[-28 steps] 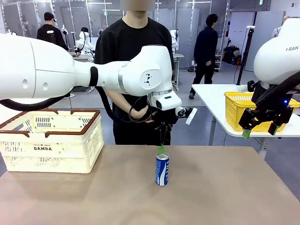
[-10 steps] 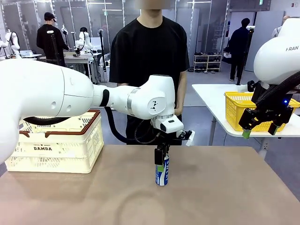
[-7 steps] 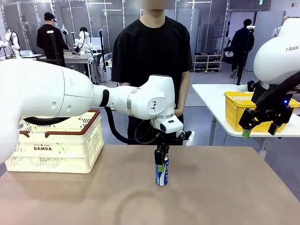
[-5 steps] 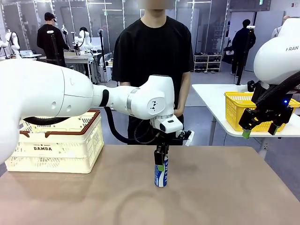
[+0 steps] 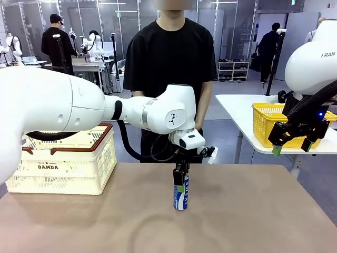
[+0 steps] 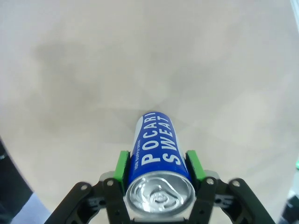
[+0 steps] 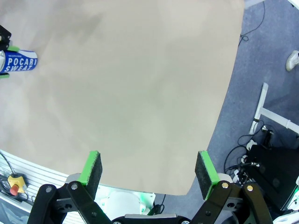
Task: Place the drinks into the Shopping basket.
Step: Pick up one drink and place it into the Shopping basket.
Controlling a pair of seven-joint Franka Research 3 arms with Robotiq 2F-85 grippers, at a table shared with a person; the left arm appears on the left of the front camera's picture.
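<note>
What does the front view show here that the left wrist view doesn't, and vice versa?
Front view: the Shopping basket at left, the person standing beyond, the right gripper open and raised. Left wrist view: POCARI SWEAT lettering on the blue-and-white can, green pads against both its sides. Both: the left gripper shut on that can.

The table (image 5: 247,211) has a plain tan top, matt and bare over most of its width. Toward its far left corner stands the Shopping basket (image 5: 63,158), cream-white lattice with a red-brown rim and "DAMDA" on its near wall. Near the middle, well apart from the basket, a blue-and-white POCARI SWEAT can (image 5: 180,196) stands upright. Off to the right, a separate white table (image 5: 237,108) carries a yellow mesh basket (image 5: 271,124).
</note>
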